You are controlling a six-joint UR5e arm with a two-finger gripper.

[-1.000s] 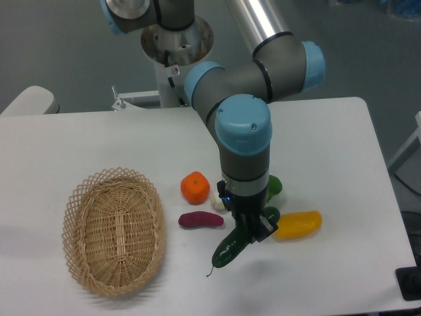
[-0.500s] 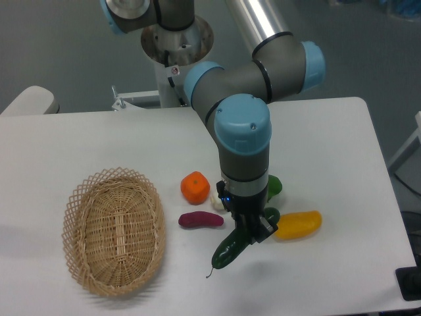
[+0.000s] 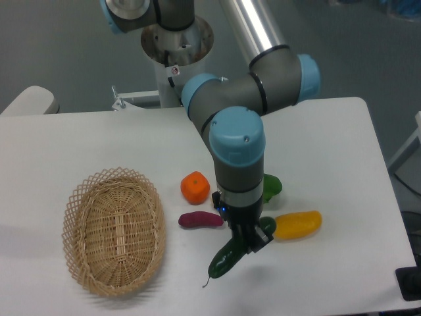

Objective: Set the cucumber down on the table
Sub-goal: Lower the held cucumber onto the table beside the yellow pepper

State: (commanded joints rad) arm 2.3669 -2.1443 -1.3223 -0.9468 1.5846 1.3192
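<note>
The dark green cucumber (image 3: 225, 257) slants down to the left over the white table (image 3: 329, 145), its thin stem tail pointing at the front edge. My gripper (image 3: 248, 237) is shut on its upper end, which pokes out to the right of the fingers. I cannot tell whether the cucumber's lower tip touches the tabletop. The arm's wrist hides the gripper's upper part.
An oval wicker basket (image 3: 114, 230) lies at the front left. An orange (image 3: 195, 187), a purple eggplant (image 3: 200, 220), a bright green pepper (image 3: 270, 186) and a yellow pepper (image 3: 298, 224) crowd around the gripper. The arm's base stands at the back.
The arm has shifted a little left and towards the front edge, carrying the cucumber with it and lowering it. The white piece beside the orange is now hidden behind the wrist.
</note>
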